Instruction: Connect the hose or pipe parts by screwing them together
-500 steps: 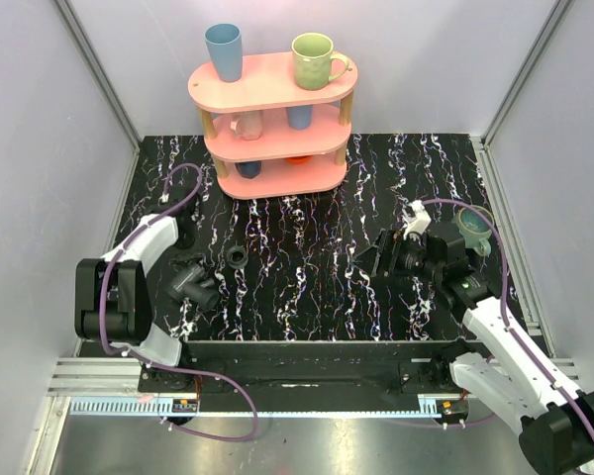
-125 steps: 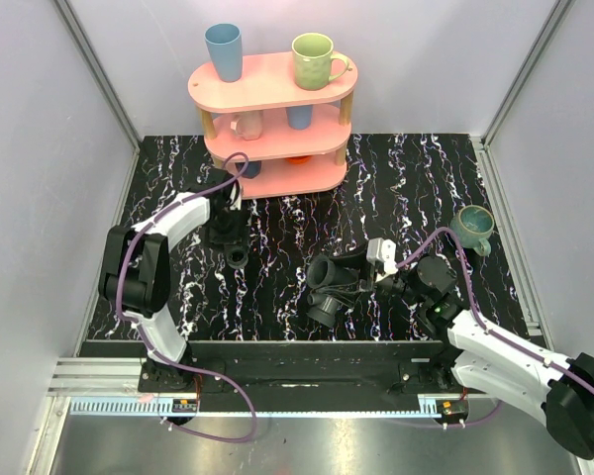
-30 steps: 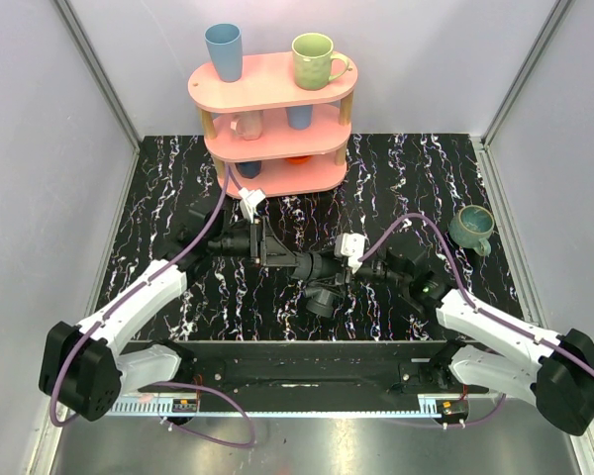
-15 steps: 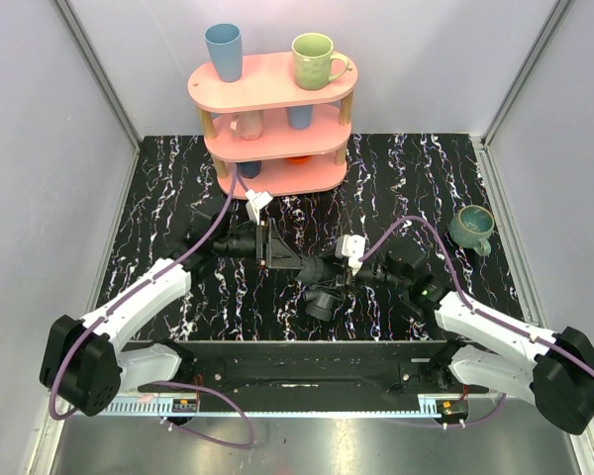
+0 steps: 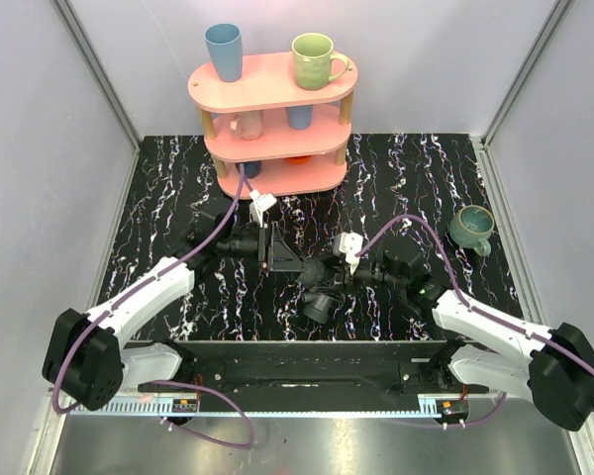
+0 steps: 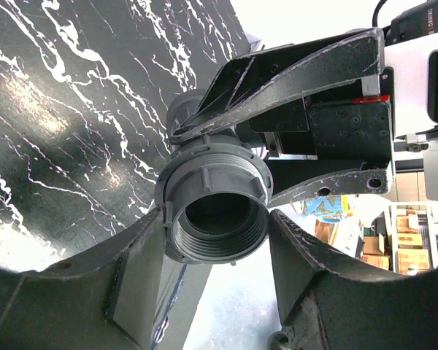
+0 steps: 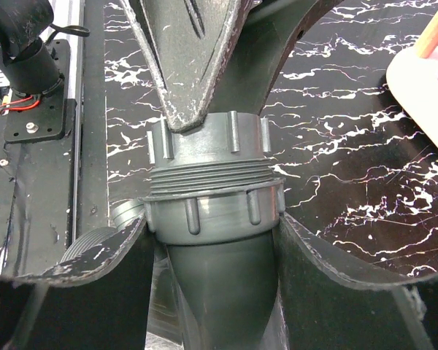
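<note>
left gripper [image 6: 215, 227]: pinching the threaded collar [image 6: 204, 173], one finger pressing on each side of its ribbed rim, so definitely not hanging spread

right gripper [image 7: 212, 230]: gripping the tee fitting [image 7: 215, 273] from the opposite end, fingers hugging the ribbed ring just below the thread [image 7: 204, 176]

where the parts are sitting: about mid-table and a bit toward the near edge, collar on the left, tee on the right. The side branch [image 5: 317, 305] is poking toward the near side. It's all looking lifted off the table [image 5: 426, 178], though I can't swear the branch isn't touching.

how far along, my guess: a few turns of thread are showing between collar and tee, so I'm thinking it's started but not seated

what could be going wrong: if the wrists aren't keeping the two axes lined up, the collar is going to cross-thread and jam. It's smooth-looking plastic too, so a finger might skid round the ribs instead of turning them. Any slip likely means dropping the lot.

writing: nothing I'm making out on the fitting. There's tiny white lettering on the black motor housing [image 6: 423, 22] behind the right gripper, too small for me to read.
</note>
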You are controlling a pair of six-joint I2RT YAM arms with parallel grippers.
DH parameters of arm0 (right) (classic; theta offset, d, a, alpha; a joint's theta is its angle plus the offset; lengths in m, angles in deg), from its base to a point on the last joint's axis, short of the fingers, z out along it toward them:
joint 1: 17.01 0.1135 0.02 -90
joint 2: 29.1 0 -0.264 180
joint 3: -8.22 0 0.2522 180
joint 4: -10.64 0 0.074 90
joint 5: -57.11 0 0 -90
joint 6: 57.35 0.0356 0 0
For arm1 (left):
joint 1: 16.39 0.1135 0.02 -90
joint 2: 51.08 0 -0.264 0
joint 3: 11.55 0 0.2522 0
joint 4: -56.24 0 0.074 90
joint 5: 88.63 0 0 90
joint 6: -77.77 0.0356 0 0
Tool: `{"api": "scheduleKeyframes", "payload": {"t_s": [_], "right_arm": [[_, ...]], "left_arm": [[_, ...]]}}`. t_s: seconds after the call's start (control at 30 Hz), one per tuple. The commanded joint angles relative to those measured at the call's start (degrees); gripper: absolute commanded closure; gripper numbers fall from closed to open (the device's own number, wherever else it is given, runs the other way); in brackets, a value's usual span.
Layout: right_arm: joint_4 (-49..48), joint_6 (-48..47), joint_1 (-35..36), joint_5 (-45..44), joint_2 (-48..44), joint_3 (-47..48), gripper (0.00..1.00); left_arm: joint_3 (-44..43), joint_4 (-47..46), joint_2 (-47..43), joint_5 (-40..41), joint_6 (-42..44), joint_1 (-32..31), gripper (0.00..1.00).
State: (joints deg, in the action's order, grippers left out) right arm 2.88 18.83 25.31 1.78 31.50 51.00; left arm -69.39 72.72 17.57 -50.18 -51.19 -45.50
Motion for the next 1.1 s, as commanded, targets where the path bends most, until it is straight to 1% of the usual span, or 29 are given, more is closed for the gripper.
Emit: {"api": "scheduleKeyframes", "payload": {"t_s": [0.0,0.07,0.17,0.2,0.3,0.4,0.53,0.57,0.6,0.73,0.9,1.07], "right_arm": [[-9.68,1.96,1.44,4.44,-1.18,4.56,0.89],[-9.16,1.35,1.44,4.35,-1.62,4.65,0.91],[-8.02,0.47,1.53,4.17,-2.41,4.73,0.95],[-7.4,0.2,1.44,4.26,-2.59,4.91,0.98],[-5.38,-0.67,1.36,4.87,-2.15,5.44,1.0],[-4.32,-1.11,1.36,5.58,-1.36,6.05,1.0],[-4.23,-1.2,1.44,6.54,-1.18,6.49,1.0],[-4.32,-1.29,1.44,6.72,-1.1,6.67,1.0],[-4.41,-1.29,1.44,6.89,-1.01,6.76,1.0],[-3.88,-1.38,1.36,8.56,-0.22,7.63,1.0],[-5.55,0.46,1.44,8.83,-0.22,7.72,1.0],[-5.99,2.3,1.44,9.71,0.13,7.99,1.0]], "left_arm": [[1.18,-9.57,1.23,-2.31,1.0,-2.1,1.0],[1.01,-9.67,2.11,-2.94,1.25,-2.19,1.0],[-0.39,-4.84,2.99,-2.07,6.25,-2.27,1.0],[-0.92,-3.44,3.16,-1.19,9.22,-2.27,1.0],[-1.62,-2.99,4.04,-1.01,13.46,-2.27,1.0],[-3.12,-1.59,4.92,-1.1,17.07,-2.27,1.0],[-3.13,-2.28,4.66,-1.71,22.6,-2.89,1.0],[-2.77,-2.54,4.66,-3.37,24.79,-2.98,1.0],[-1.9,-5.16,4.75,-4.16,25.68,-2.98,1.0],[-1.8,-5.36,5.8,-6.98,29.99,-3.06,1.0],[-1.37,-5.88,5.01,-6.55,35.96,-3.68,1.0],[-1.1,-5.89,4.22,-5.93,42.37,-5.78,1.0]]}}
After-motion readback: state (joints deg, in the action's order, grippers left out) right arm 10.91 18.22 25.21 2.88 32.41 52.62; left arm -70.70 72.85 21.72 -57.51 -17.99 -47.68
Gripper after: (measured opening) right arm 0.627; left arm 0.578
